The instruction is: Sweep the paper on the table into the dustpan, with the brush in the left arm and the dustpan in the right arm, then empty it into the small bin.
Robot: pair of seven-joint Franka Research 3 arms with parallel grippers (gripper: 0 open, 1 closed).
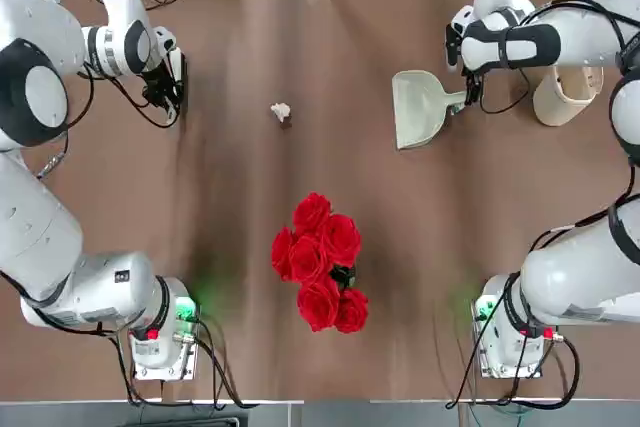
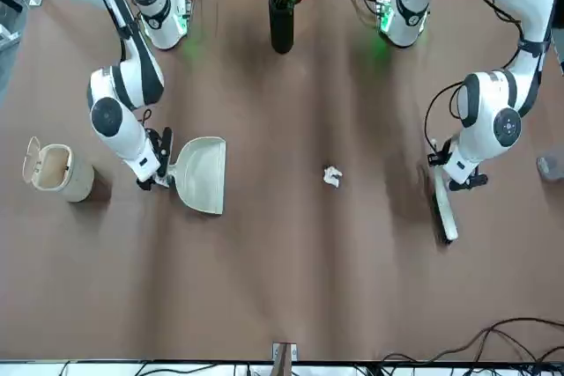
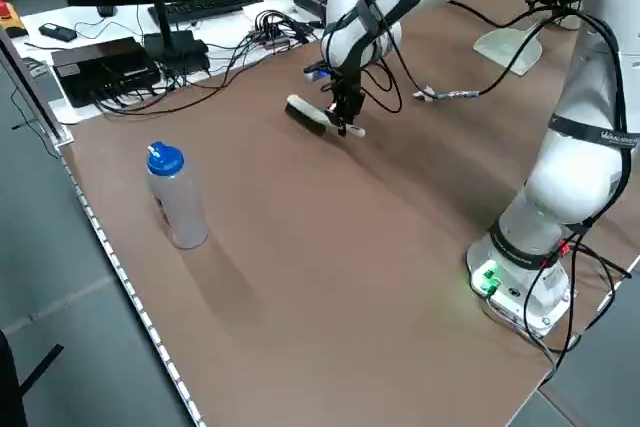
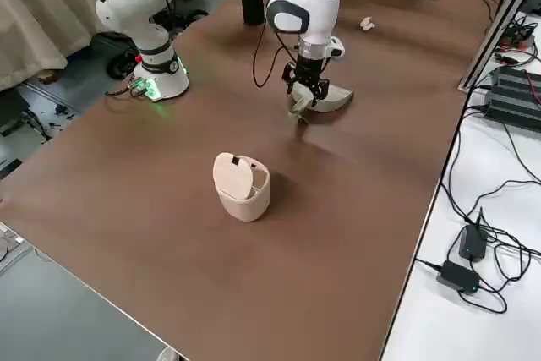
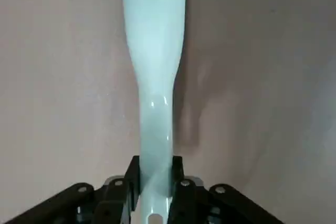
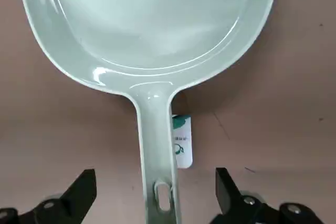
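Lying empty, dustpan (image 6: 152, 40) between spread right claw (image 6: 156, 195); left claw (image 5: 154, 182) grips brush (image 5: 154, 77).

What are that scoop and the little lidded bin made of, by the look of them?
The dustpan looks like smooth, glossy moulded plastic: light glints along its rim and handle. The small bin seems a matte beige plastic, with soft rounded edges and no shine, though I can't be certain.

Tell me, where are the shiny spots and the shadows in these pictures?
Right wrist view: bright glints on the dustpan rim and handle. Left wrist view: a glint on the brush handle, and a soft shadow beside it on the table. Front view: dark shadow beside the small bin. Top view: green glow by both arm bases.
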